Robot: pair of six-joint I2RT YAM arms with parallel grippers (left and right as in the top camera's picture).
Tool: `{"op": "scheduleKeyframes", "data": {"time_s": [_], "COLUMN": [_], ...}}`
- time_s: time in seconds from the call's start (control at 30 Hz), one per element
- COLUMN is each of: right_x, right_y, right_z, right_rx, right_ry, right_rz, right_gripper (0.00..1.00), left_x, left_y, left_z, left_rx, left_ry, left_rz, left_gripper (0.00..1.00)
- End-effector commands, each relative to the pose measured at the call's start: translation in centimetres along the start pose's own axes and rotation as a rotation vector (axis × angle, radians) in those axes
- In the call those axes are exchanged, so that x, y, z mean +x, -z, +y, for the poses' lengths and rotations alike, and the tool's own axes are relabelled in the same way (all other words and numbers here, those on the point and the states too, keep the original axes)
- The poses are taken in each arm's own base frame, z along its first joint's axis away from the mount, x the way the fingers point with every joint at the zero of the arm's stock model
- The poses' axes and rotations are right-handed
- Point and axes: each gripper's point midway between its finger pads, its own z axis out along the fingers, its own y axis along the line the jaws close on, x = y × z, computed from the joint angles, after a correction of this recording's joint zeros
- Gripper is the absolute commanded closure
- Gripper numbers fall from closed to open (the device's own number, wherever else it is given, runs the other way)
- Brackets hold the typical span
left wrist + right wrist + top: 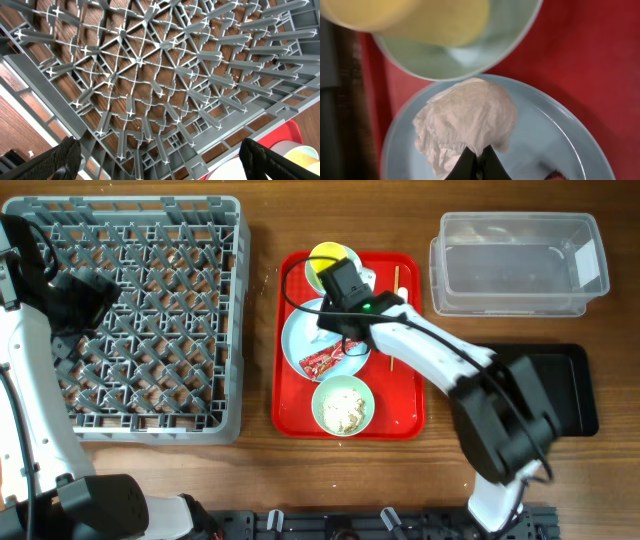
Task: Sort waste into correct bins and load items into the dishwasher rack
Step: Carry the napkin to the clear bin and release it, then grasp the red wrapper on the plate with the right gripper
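One view, the right wrist's, shows the right hand [479,161] pinching the crumpled white scrap [465,120], hidden overhead.

The rack [150,320] is standing at the left, the serving tray [400,405] in the middle, the tub [520,265] at the far right, and the shallow bin [575,395] in front of the tub. On the serving tray, the cup [325,260] is sitting in a bowl [515,35] at the far end. The plate [297,340], carrying the scrap [465,120] and the wrapper [322,361], is lying just before it. A second bowl [318,405] holding the food [345,412] is standing nearest. The stick [395,280] is lying at the tray's right.
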Motion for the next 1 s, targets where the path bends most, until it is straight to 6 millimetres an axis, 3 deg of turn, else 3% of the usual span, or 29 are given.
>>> {"op": "scheduleKeyframes", "data": {"time_s": [0.0,0.03,0.13,0.2,0.37,0.5,0.53,0.57,0.6,0.63,0.7,0.77,0.83,0.9,0.97], "right_x": [-4.4,-5.5,-8.0,-10.8,-17.4,-20.3,-20.6,-20.9,-21.0,-20.9,-20.6,-20.4,-19.8,-18.3,-15.1], "right_y": [9.1,11.3,15.4,18.0,19.3,18.6,18.3,17.6,16.6,15.9,15.0,14.7,14.5,15.0,16.5], "right_z": [1.8,1.1,-2.0,-6.8,-16.2,-21.9,-22.6,-24.0,-25.1,-25.5,-25.3,-23.9,-20.9,-16.5,-11.0], "right_rx": [-0.109,-0.105,-0.056,0.063,0.228,0.288,0.298,0.318,0.325,0.32,0.296,0.232,0.086,-0.142,-0.433], "right_ry": [-0.001,-0.017,-0.082,-0.168,-0.247,-0.354,-0.365,-0.385,-0.4,-0.402,-0.354,-0.277,-0.17,-0.07,-0.013], "right_rz": [-0.163,-0.204,-0.301,-0.413,-0.561,-0.616,-0.618,-0.613,-0.595,-0.576,-0.529,-0.49,-0.423,-0.336,-0.191], "right_gripper": [0.96,0.96,0.96,0.96,0.96,0.95,0.9,0.64,0.19,0.0,0.0,0.0,0.0,0.0,0.0], "left_x": [-0.1,-0.1,-0.1,-0.1,-0.1,-0.1,-0.1,-0.1,-0.1,-0.1,-0.1,-0.1,-0.1,-0.1,-0.1], "left_y": [0.4,0.4,0.4,0.4,0.4,0.4,0.4,0.4,0.4,0.4,0.4,0.4,0.4,0.4,0.4], "left_z": [0.0,0.0,0.0,0.0,0.0,0.0,0.0,0.0,0.0,0.0,0.0,0.0,0.0,0.0,0.0], "left_rx": [0.009,0.009,0.009,0.009,0.009,0.009,0.009,0.009,0.009,0.009,0.009,0.009,0.009,0.009,0.009], "left_ry": [0.012,0.012,0.011,0.012,0.011,0.012,0.011,0.012,0.011,0.011,0.012,0.011,0.012,0.011,0.012], "left_rz": [-0.007,-0.007,-0.007,-0.007,-0.007,-0.007,-0.007,-0.007,-0.007,-0.007,-0.007,-0.007,-0.007,-0.007,-0.007], "left_gripper": [0.0,0.0,0.0,0.0,0.0,0.0,0.0,0.0,0.0,0.0,0.0,0.0,0.0,0.0,0.0]}}
